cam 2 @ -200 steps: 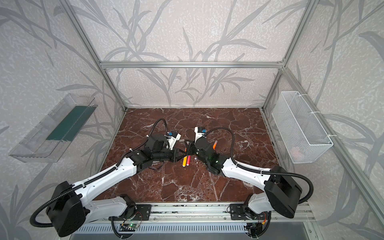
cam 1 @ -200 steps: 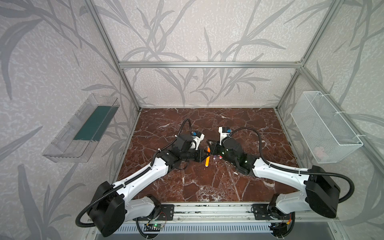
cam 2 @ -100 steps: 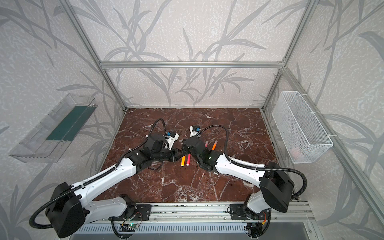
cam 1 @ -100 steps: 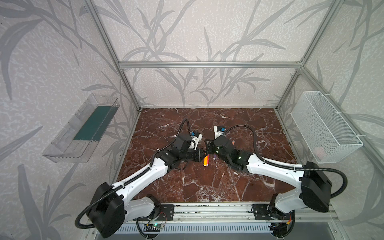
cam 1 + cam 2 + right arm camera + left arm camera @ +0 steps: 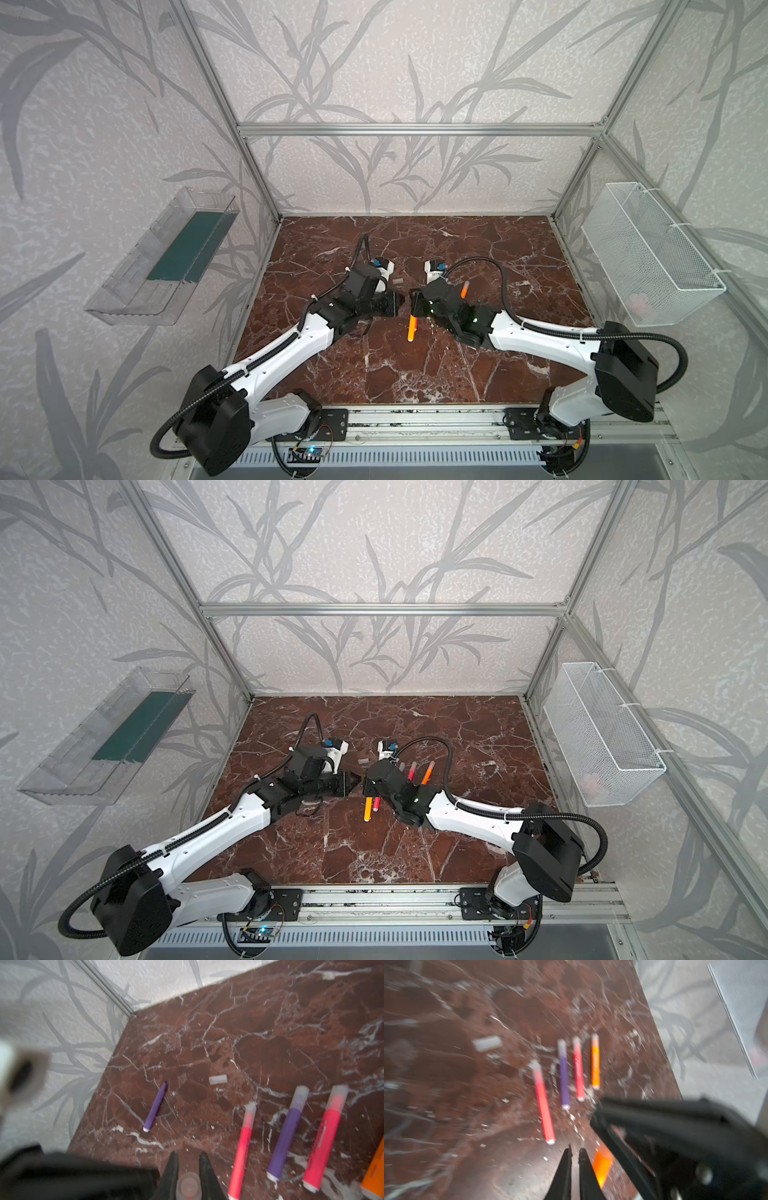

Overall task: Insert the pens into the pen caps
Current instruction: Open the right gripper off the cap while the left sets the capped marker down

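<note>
My right gripper [image 5: 414, 306] is shut on an orange pen [image 5: 411, 328] that slants down toward the table's front. In the right wrist view the round end of its translucent cap [image 5: 188, 1186] sits between the fingers. My left gripper [image 5: 400, 302] faces it closely, shut and empty; its fingers [image 5: 568, 1159] nearly touch. A loose pen cap [image 5: 217, 1079] lies on the marble beside an uncapped purple pen [image 5: 155, 1105]. In a row lie capped pens: pink-red [image 5: 242, 1147], purple [image 5: 287, 1136], pink-red [image 5: 324, 1140], and an orange one [image 5: 595, 1061].
The dark red marble table [image 5: 415, 374] is walled by an aluminium frame. A wire basket [image 5: 648, 253] hangs on the right wall and a clear tray [image 5: 166, 257] on the left wall. Both arms meet at mid-table.
My right gripper has come down a little with the orange pen. The left arm has drawn back a little to the left; its wrist view is blurred.
</note>
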You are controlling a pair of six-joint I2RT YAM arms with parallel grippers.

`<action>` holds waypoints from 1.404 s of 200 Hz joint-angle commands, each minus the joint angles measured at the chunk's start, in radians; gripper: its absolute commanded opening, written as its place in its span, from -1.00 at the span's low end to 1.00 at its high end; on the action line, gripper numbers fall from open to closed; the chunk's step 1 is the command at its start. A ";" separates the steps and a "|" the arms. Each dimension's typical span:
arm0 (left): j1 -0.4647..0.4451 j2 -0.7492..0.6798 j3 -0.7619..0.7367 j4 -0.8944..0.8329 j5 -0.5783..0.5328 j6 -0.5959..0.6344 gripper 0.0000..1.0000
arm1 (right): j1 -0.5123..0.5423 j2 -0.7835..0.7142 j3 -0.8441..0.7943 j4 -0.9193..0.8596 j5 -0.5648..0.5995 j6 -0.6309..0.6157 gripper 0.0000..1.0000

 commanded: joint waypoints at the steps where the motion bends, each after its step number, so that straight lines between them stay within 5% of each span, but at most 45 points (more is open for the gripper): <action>1: 0.013 -0.010 0.033 0.046 -0.089 -0.022 -1.00 | 0.013 -0.039 -0.043 -0.030 -0.021 -0.003 -1.00; 90: 0.013 -0.060 -0.022 0.033 -0.124 -0.015 -1.00 | -0.020 -0.012 -0.036 0.019 0.069 -0.021 -1.00; 132: 0.015 -0.088 -0.053 -0.024 -0.204 -0.006 -0.65 | -0.113 0.100 0.031 -0.049 0.057 -0.025 -1.00; 165: 0.018 -0.087 -0.064 -0.018 -0.209 -0.002 -0.60 | -0.160 0.192 0.083 -0.068 0.030 -0.042 -1.00; 197: 0.018 -0.046 -0.073 0.033 -0.095 0.008 -0.59 | -0.165 0.203 0.114 -0.076 0.029 -0.047 -1.00; 281: -0.063 -0.054 -0.209 0.317 0.088 0.053 -0.07 | -0.171 0.002 0.046 -0.050 0.000 -0.036 -1.00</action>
